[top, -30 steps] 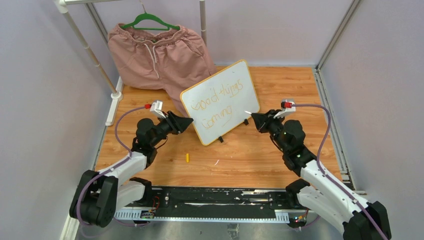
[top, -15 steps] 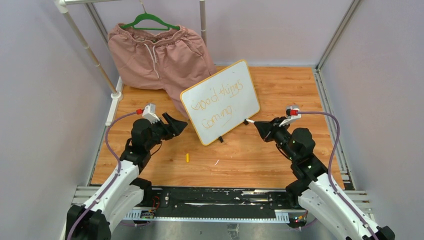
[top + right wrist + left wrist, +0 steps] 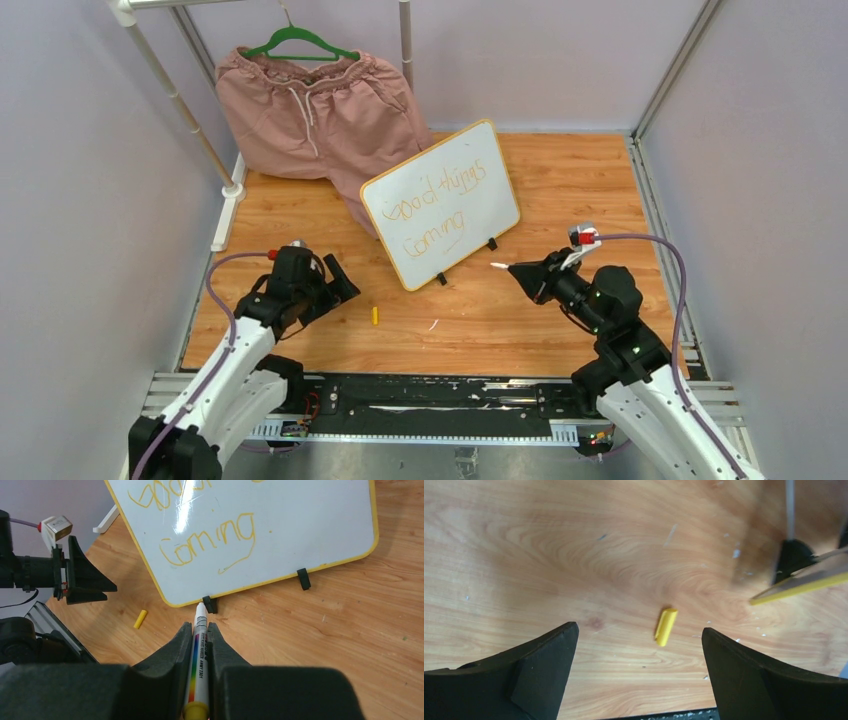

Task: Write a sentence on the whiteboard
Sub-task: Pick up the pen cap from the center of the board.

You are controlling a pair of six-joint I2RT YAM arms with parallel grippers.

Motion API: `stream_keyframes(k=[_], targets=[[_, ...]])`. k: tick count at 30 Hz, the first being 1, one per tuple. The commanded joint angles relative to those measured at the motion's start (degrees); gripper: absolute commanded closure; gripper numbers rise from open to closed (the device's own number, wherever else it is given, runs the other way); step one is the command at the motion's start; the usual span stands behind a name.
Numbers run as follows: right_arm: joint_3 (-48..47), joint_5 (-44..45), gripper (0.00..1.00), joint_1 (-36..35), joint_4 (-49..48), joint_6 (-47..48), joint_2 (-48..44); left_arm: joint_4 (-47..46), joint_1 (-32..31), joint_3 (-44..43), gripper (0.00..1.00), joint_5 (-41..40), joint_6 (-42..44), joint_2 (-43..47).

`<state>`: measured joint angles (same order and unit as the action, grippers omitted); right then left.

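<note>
The whiteboard (image 3: pixel 487 205) leans upright on the wooden table on two black clip feet. The sentence (image 3: pixel 432 232) in orange cursive fills two lines on it; in the right wrist view its word "Coming" (image 3: pixel 207 542) shows on the whiteboard (image 3: pixel 310 525). My right gripper (image 3: pixel 520 272) (image 3: pixel 200 627) is shut on a white marker (image 3: pixel 199 665), whose tip points at the board's lower edge from a short distance away. My left gripper (image 3: pixel 340 285) (image 3: pixel 639 630) hangs open and empty over the table. A small yellow marker cap (image 3: pixel 666 626) (image 3: pixel 375 315) lies just ahead of it.
Pink shorts (image 3: pixel 320 110) on a green hanger hang from a white rack (image 3: pixel 180 110) at the back left. A black rail (image 3: pixel 430 395) runs along the near edge. Grey walls close in both sides. One corner of the whiteboard's yellow frame (image 3: pixel 809 582) shows in the left wrist view.
Both arms have drawn back from the whiteboard toward the near edge. The left gripper has opened wide as it moved. The right gripper has stayed shut on the marker.
</note>
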<state>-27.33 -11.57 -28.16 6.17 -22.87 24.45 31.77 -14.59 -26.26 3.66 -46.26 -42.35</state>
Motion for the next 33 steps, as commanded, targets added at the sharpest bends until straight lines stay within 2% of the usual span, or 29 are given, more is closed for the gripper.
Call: stream_keyframes(k=[1, 5, 9, 15, 17, 28, 33], targets=[[1.18, -1.46, 1.00, 0.48, 3.31, 0.87, -2.92, 5.93, -0.44, -1.90, 0.00, -0.52, 0.06, -3.81], [2.05, -0.73, 1.00, 0.48, 5.58, 0.91, -5.62, 2.44, -0.66, -0.56, 0.00, 0.36, 2.22, -2.86], [2.66, -0.01, 1.00, 0.48, 7.10, 1.88, -7.44, 2.95, -4.81, -1.45, 0.01, -3.50, 4.11, -1.71], [3.47, 0.37, 1.00, 0.48, 5.74, 1.62, -7.01, 4.69, -19.08, -5.02, 0.13, -15.57, 3.84, -10.61], [3.53, 0.32, 1.00, 0.48, 5.45, 1.71, -6.74, 5.74, -21.45, -6.38, 0.14, -18.76, 3.55, -13.56], [3.23, 1.46, 1.00, 0.49, 5.25, 1.84, -5.93, 2.94, -22.98, -10.83, 0.30, -18.36, 6.14, -23.34], [2.78, 1.83, 1.00, 0.48, 5.42, 1.70, -5.75, 1.12, -25.20, -11.20, 0.32, -18.78, 4.16, -24.68]])
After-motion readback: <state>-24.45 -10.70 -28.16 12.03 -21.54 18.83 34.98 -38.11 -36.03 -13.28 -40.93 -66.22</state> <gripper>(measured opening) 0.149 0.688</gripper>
